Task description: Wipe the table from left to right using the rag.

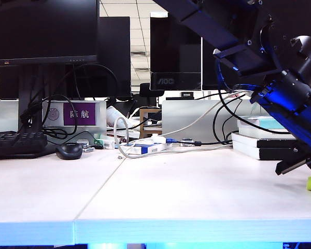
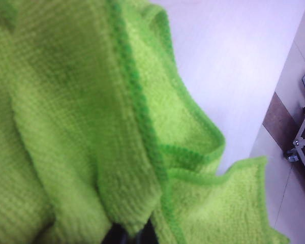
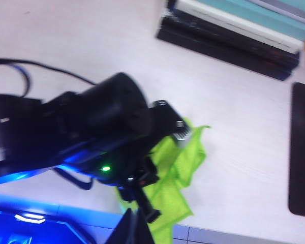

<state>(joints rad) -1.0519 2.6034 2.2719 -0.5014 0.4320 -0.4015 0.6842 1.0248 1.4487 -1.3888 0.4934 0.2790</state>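
Clamped shut on the rag (image 3: pixel 180 162) near the bench's (image 1: pixel 186 192) right front corner: left gripper (image 3: pixel 180 133), cloth bunched on the surface. Poised above, right gripper (image 3: pixel 134 231), jaws closed, holding nothing.

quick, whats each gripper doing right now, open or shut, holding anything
left gripper: shut on the rag, at the table's far right.
right gripper: shut, empty, hanging above the left arm.

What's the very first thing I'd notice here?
The bright lime rag fills the left wrist view, bunched in the left gripper at the table's far right end. A big black arm lit blue looms over that end, beside stacked books. The right gripper hangs shut above.
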